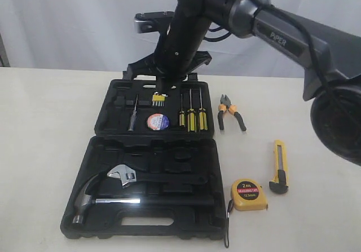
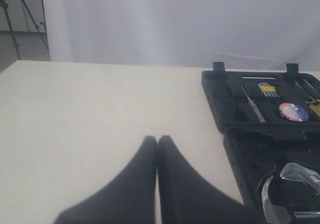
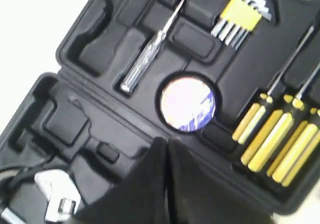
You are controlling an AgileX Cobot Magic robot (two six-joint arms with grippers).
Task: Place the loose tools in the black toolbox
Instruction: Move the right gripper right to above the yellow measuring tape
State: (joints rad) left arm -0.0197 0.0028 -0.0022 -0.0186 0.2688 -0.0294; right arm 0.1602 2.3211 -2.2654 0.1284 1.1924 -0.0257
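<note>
Toolbox (image 1: 169, 150) open flat, left-centre of exterior frame, on pale surface (image 1: 45, 128). Right claw (image 3: 166, 143) clenched, empty, over toolbox's upper half. Left claw (image 2: 157, 140) clenched, empty, over surface beside toolbox. Pliers (image 1: 230, 112) right of toolbox, upper centre: we judge stiff, heavyish; grip near pivot. Knife (image 1: 278, 160) far right: slick plastic; take mid-body across width. Tape measure (image 1: 248, 194) lower right: blocky; take flat sides. Tape roll (image 1: 158, 122) already seated in toolbox's upper half: light.
</note>
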